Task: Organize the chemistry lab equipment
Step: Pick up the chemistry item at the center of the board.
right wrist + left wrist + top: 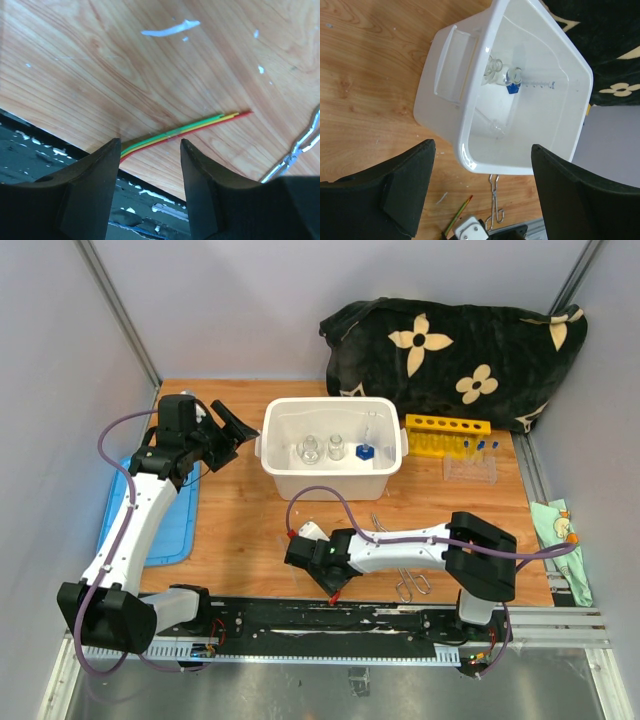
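Three thin rods (185,129), green, yellow and red, pressed side by side, flat on the tabletop (125,65) at its near edge, metal tongs (295,150) close by. Right fingers (95,185) apart, straddling the rods' near end, not clamped on them. Left fingers (405,185) spread wide, empty, near the white tub (470,100) toward the far edge.

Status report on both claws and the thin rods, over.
Left claw open, empty, beside tub. Right claw open over thin rods at near table edge, not gripped yet. Metal tongs beside rods, apart.
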`<move>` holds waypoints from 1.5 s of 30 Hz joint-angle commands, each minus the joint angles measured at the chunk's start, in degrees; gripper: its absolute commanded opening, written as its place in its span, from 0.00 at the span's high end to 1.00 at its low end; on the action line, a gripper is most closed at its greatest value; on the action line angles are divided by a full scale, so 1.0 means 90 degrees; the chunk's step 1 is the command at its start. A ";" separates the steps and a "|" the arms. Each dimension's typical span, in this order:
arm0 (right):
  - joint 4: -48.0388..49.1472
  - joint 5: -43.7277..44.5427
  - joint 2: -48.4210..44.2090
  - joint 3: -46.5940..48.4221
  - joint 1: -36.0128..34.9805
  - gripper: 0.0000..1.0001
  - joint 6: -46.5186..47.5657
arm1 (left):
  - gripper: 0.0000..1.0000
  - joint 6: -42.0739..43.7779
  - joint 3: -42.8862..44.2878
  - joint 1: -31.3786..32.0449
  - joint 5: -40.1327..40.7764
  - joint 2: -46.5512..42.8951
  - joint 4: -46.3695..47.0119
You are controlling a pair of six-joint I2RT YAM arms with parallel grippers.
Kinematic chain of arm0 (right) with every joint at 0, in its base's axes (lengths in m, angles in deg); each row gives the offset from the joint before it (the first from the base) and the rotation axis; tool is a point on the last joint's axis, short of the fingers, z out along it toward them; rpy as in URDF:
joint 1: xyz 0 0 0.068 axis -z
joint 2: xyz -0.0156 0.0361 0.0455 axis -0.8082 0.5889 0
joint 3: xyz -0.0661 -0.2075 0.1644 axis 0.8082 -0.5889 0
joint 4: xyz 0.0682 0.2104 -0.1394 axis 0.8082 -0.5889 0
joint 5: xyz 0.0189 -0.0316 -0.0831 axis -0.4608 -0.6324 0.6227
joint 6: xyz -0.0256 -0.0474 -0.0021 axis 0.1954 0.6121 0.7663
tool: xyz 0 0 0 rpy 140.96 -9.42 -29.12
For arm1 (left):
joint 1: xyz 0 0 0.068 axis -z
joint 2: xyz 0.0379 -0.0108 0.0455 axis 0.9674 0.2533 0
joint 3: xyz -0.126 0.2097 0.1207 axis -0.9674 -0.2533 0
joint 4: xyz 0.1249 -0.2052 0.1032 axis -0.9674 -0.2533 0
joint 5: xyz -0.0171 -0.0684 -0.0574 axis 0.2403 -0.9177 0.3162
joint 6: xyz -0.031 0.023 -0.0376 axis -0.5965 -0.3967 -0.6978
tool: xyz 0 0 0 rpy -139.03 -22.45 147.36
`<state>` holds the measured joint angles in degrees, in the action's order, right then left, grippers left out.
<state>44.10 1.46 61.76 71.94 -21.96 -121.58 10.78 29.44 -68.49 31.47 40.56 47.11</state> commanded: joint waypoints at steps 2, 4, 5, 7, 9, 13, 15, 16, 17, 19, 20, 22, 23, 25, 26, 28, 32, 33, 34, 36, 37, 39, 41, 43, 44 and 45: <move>-0.0505 0.0590 -0.0246 -0.0056 -0.0069 0.47 -0.0351 | 0.18 0.0095 -0.0042 -0.0055 0.0023 -0.0086 0.0046; -0.0537 0.0540 -0.0254 -0.0043 -0.0072 0.47 -0.0386 | 0.18 0.0094 -0.0026 -0.0056 0.0026 -0.0080 0.0047; -0.0571 0.0528 -0.0232 -0.0035 -0.0071 0.47 -0.0428 | 0.18 0.0099 -0.0027 -0.0056 0.0031 -0.0079 0.0051; -0.0596 0.0493 -0.0210 -0.0054 -0.0074 0.47 -0.0499 | 0.18 0.0115 -0.0030 -0.0055 0.0033 -0.0076 0.0052; -0.0608 0.0399 -0.0178 -0.0111 -0.0074 0.48 -0.0577 | 0.18 0.0119 -0.0042 -0.0056 0.0041 -0.0070 0.0038; -0.0524 0.0127 -0.0214 -0.0320 -0.0070 0.50 -0.0735 | 0.18 0.0149 -0.0055 -0.0057 0.0077 -0.0088 0.0032; -0.0416 0.0051 -0.0254 -0.0501 -0.0075 0.52 -0.0787 | 0.18 0.0156 -0.0065 -0.0051 0.0095 -0.0086 0.0032; -0.0383 0.0016 -0.0270 -0.0577 -0.0075 0.54 -0.0807 | 0.18 0.0159 -0.0067 -0.0055 0.0104 -0.0081 0.0032; -0.0346 -0.0025 -0.0267 -0.0635 -0.0073 0.55 -0.0813 | 0.18 0.0161 -0.0072 -0.0056 0.0109 -0.0082 0.0030; -0.0242 -0.0121 -0.0252 -0.0755 -0.0075 0.58 -0.0799 | 0.18 0.0168 -0.0070 -0.0056 0.0140 -0.0080 0.0031; -0.0180 -0.0170 -0.0250 -0.0801 -0.0075 0.62 -0.0779 | 0.18 0.0166 -0.0060 -0.0056 0.0160 -0.0087 0.0028; -0.0136 -0.0217 -0.0241 -0.0837 -0.0075 0.65 -0.0739 | 0.18 0.0176 -0.0034 -0.0056 0.0199 -0.0087 0.0009; -0.0140 -0.0229 -0.0242 -0.0820 -0.0070 0.65 -0.0720 | 0.18 0.0181 -0.0028 -0.0056 0.0216 -0.0077 -0.0001; -0.0198 -0.0200 -0.0249 -0.0747 -0.0062 0.62 -0.0688 | 0.18 0.0200 0.0007 -0.0056 0.0243 -0.0061 -0.0007; -0.0252 -0.0167 -0.0258 -0.0705 -0.0065 0.59 -0.0679 | 0.18 0.0196 0.0007 -0.0056 0.0253 -0.0056 -0.0007; -0.0329 -0.0054 -0.0302 -0.0604 -0.0064 0.52 -0.0609 | 0.18 0.0205 0.0015 -0.0056 0.0258 -0.0030 0.0000; -0.0745 0.0369 -0.0568 -0.0131 -0.0073 0.47 -0.0417 | 0.18 0.0208 0.0005 -0.0056 0.0247 0.0023 0.0031; -0.0866 0.0495 -0.0691 0.0014 -0.0075 0.47 -0.0387 | 0.18 0.0205 -0.0009 -0.0056 0.0238 0.0028 0.0044; -0.0960 0.0620 -0.0815 0.0144 -0.0059 0.47 -0.0355 | 0.18 0.0200 -0.0024 -0.0056 0.0243 0.0039 0.0063; -0.1170 0.0797 -0.1030 0.0346 -0.0010 0.50 -0.0353 | 0.18 0.0191 -0.0050 -0.0056 0.0233 0.0053 0.0091; -0.1286 0.0843 -0.1123 0.0407 0.0029 0.54 -0.0389 | 0.18 0.0191 -0.0061 -0.0056 0.0233 0.0058 0.0108; -0.1424 0.0971 -0.1400 0.0355 0.0069 0.63 -0.0478 | 0.18 0.0198 -0.0054 -0.0056 0.0236 0.0085 0.0133; -0.1483 0.0979 -0.1687 0.0186 0.0111 0.74 -0.0584 | 0.18 0.0221 -0.0030 -0.0056 0.0244 0.0121 0.0149; -0.1532 0.0834 -0.1910 -0.0158 0.0192 0.89 -0.0697 | 0.18 0.0247 0.0020 -0.0056 0.0256 0.0168 0.0148; -0.1540 0.0739 -0.1979 -0.0363 0.0221 0.97 -0.0756 | 0.18 0.0256 0.0038 -0.0056 0.0256 0.0198 0.0154; -0.1541 0.0653 -0.2027 -0.0560 0.0227 0.99 -0.0806 | 0.18 0.0268 0.0044 -0.0056 0.0269 0.0217 0.0166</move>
<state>34.54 7.43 45.10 72.51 -21.00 -126.32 11.98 29.15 -68.49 33.15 41.59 47.16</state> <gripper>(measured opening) 0.067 0.817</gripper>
